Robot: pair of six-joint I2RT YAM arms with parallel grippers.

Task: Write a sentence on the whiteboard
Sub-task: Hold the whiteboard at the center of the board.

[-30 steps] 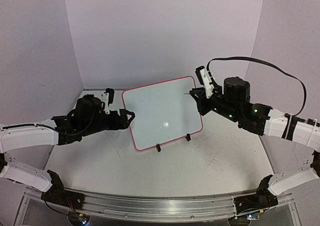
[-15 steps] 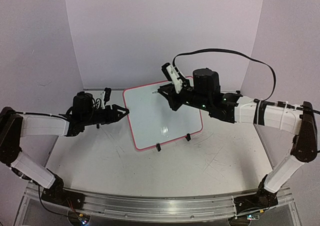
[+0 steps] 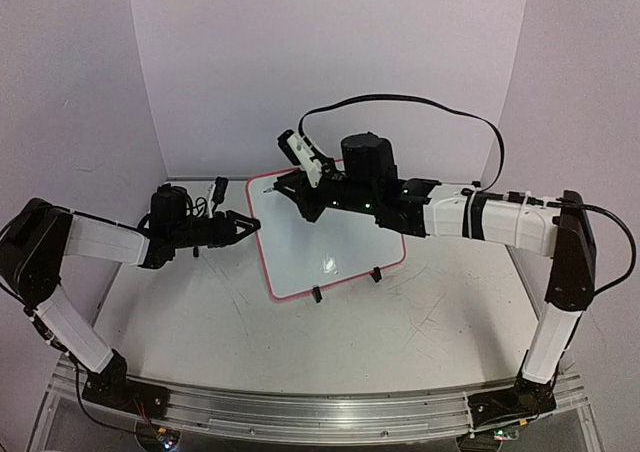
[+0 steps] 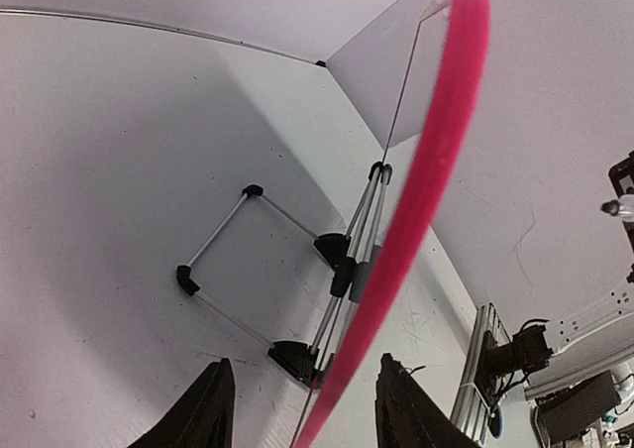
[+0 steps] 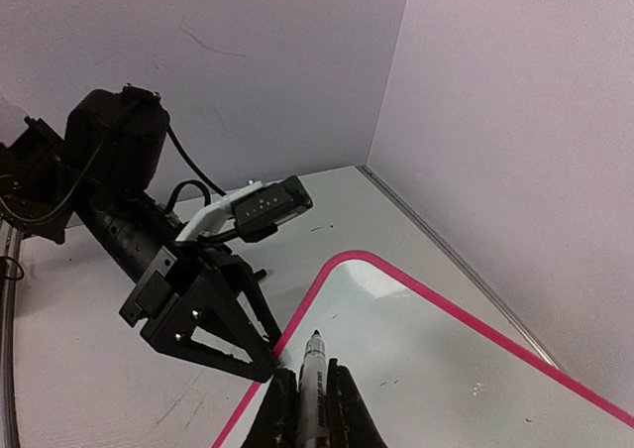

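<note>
The whiteboard (image 3: 335,234) stands tilted on the table, white with a red-pink rim. Its face shows no lettering, only a few tiny specks; the sentence is not in view. My right gripper (image 3: 298,196) is shut on a grey-white marker (image 3: 283,190) and holds it over the board's upper left corner. In the right wrist view the marker (image 5: 316,354) points from my gripper (image 5: 312,381) at the board (image 5: 456,369), its tip close to the rim. My left gripper (image 3: 250,223) is open, and the board's left rim (image 4: 436,170) runs between its fingers (image 4: 213,408) without touching them.
Two black clip feet (image 3: 316,295) sit at the board's near edge. A wire stand (image 4: 238,260) props the board from behind. Purple walls close in the back and both sides. An aluminium rail (image 3: 300,412) runs along the front. A black cable (image 3: 400,100) loops above my right arm.
My right gripper has swung left with the marker, from the board's right edge to its upper left corner. My left arm has stretched out, and its gripper stays at the board's left rim.
</note>
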